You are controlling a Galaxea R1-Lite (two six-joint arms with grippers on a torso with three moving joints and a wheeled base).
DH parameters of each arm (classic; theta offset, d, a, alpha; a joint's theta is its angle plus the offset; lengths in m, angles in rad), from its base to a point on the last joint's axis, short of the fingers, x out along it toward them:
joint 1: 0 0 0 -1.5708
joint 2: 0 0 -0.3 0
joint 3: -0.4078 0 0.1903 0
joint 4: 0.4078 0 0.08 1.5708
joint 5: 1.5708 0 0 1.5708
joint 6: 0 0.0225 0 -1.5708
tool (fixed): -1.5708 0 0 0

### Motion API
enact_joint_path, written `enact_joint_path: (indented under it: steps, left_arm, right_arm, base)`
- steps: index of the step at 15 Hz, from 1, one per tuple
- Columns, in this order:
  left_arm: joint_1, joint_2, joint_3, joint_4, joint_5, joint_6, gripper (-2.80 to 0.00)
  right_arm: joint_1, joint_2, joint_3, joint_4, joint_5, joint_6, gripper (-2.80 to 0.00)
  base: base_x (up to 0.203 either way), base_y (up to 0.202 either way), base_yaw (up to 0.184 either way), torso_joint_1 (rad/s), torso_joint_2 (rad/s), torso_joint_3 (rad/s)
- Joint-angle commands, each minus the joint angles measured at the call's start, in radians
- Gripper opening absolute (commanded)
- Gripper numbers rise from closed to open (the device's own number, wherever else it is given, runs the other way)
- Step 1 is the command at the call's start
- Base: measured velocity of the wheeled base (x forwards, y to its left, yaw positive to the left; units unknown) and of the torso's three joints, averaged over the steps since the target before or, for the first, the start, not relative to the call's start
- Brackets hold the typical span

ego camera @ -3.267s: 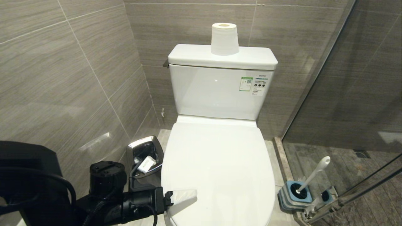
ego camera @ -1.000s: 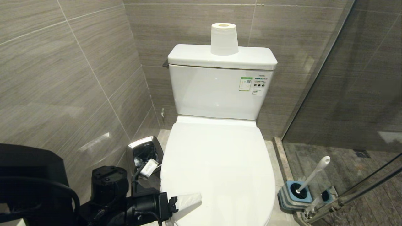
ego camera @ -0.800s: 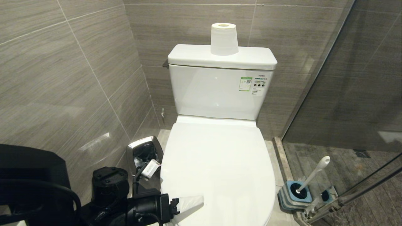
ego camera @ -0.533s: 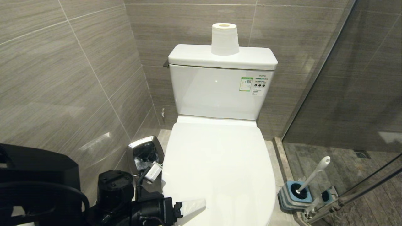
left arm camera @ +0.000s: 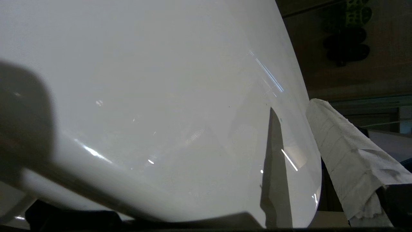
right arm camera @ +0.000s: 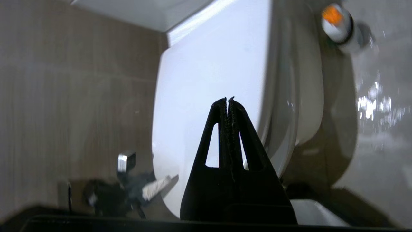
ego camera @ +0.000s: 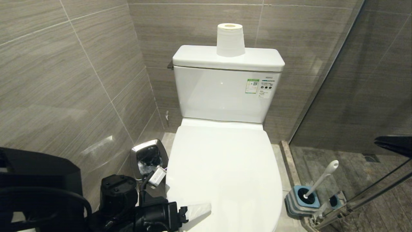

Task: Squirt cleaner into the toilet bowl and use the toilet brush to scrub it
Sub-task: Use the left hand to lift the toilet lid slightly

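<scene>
Toilet bowl not visible: white lid (ego camera: 222,174) down flat over the seat, covering it fully. White bottle with an orange cap, likely the cleaner, on the floor beside the toilet. Toilet brush (ego camera: 318,180) parked in its blue-grey holder (ego camera: 301,201) on the floor to the right of the toilet, handle leaning up and right, well apart from both arms.

Left gripper (ego camera: 196,211) at the lid's front-left edge, spread wide, grasping nothing; one white-wrapped finger (left arm camera: 341,151) just beside the rim, the other not clearly seen. Whether the lid edge sits between the fingers: cannot tell. Right gripper (right arm camera: 228,106) clenched on nothing, off to the toilet's right side.

Step in hand, by judgement: lift the lid. To do well: get one finger under the front lip, pinch only once the edge is properly seated, then swing up along the hinge arc toward the tank (ego camera: 225,96), not straight up. Glossy plastic, likely slippery. Mind the steel bin (ego camera: 149,156) near the left arm and the paper roll (ego camera: 229,40) on the tank.
</scene>
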Motion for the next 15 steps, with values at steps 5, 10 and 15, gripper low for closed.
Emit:
enact_joint_path:
  steps: [5,10,15]
  left_arm:
    - [0.010,-0.082,-0.006,-0.011,0.002,-0.013,0.00]
    - [0.008,-0.090,-0.015,-0.011,0.017,-0.013,0.00]
    - [0.007,-0.088,-0.046,-0.011,0.026,-0.015,0.00]
  right_arm:
    - [-0.119,0.201,0.042,0.277,0.017,-0.070,-2.80]
    - [-0.118,0.262,0.142,0.318,0.251,-0.324,-2.80]
    - [-0.118,0.386,0.241,0.182,0.309,-0.380,-2.80]
  base:
    - [0.000,0.000,0.000,0.000,0.00,0.000]
    - [0.000,0.000,0.000,0.000,0.00,0.000]
    - [0.000,0.000,0.000,0.000,0.00,0.000]
